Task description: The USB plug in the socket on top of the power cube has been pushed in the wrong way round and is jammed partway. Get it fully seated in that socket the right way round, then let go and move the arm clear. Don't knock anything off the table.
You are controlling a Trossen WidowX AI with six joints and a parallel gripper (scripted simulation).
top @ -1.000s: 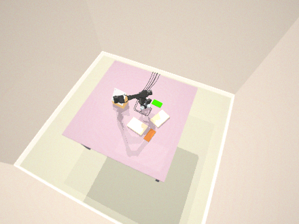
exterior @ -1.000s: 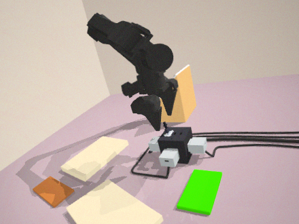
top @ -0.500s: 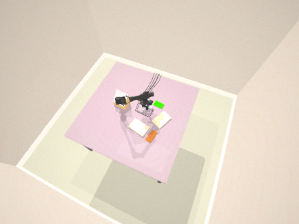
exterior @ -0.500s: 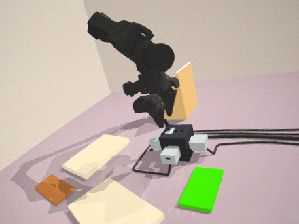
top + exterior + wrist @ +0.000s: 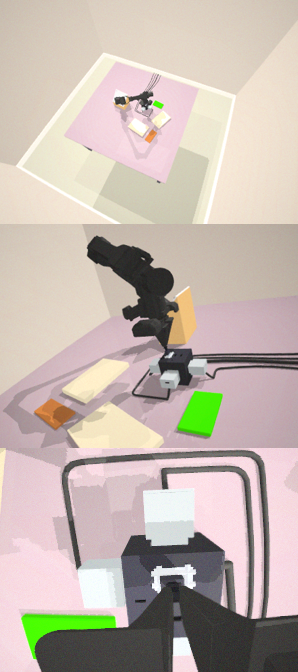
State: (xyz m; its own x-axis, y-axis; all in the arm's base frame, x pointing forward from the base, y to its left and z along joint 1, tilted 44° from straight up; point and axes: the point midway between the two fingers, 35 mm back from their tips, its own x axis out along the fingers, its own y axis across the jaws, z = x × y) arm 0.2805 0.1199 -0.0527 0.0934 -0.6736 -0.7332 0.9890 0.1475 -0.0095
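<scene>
My gripper [image 5: 174,593] is pinched nearly shut on the USB plug [image 5: 173,584], which sits in the white-framed socket on top of the power cube [image 5: 172,579]. The wrist view shows my fingertips meeting at the plug. The exterior and top views show the leaning tan board [image 5: 183,316] behind.

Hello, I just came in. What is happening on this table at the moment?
A single black robot arm is working on a dark power cube on the pink table. Its gripper points down over the small USB plug in the cube's top socket, with the fingers nearly together around it. White plugs sit in the cube's sides and cables trail away. Flat cream slabs, an orange tile and a green block lie nearby. The arm is not clear.
</scene>
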